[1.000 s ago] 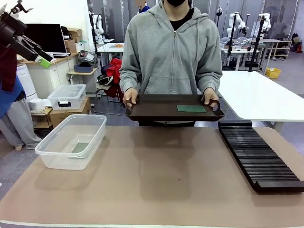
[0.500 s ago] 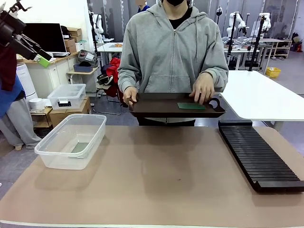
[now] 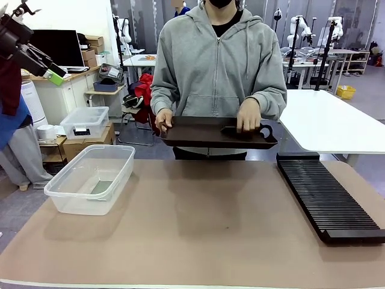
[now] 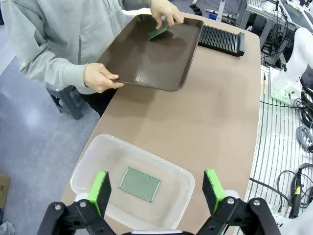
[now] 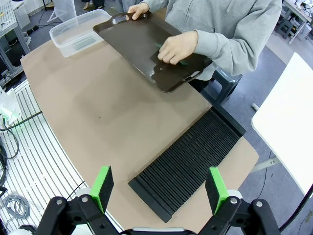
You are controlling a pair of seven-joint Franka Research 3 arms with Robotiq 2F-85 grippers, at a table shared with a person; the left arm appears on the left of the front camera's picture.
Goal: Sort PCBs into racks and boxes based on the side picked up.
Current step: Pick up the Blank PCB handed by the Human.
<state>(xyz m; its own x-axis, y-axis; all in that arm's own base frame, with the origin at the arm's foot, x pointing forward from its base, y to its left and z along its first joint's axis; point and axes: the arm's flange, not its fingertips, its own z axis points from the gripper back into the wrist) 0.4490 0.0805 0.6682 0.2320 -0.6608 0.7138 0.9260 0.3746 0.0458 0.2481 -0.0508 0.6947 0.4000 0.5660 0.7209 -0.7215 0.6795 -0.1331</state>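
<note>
Handover step: both jaws hang open. The hand (image 4: 165, 11) seems to tip a board (image 4: 159, 33) off the tray (image 4: 142, 58), so you take it next.

A dark brown tray (image 3: 198, 130) is above the far edge of the tan table (image 3: 198, 232).

the left gripper (image 4: 156, 190), pads wide apart, hangs at 6 o'clock over the clear tub (image 4: 87, 162), where one pcb (image 4: 140, 184) lies flat, grid face up. at 12 o'clock a person's hand (image 4: 100, 78) grips the brown tray (image 4: 142, 56); the other hand (image 4: 166, 11) tilts a second pcb (image 4: 159, 34). the black rack (image 4: 222, 39) sits at 1 o'clock.
</note>
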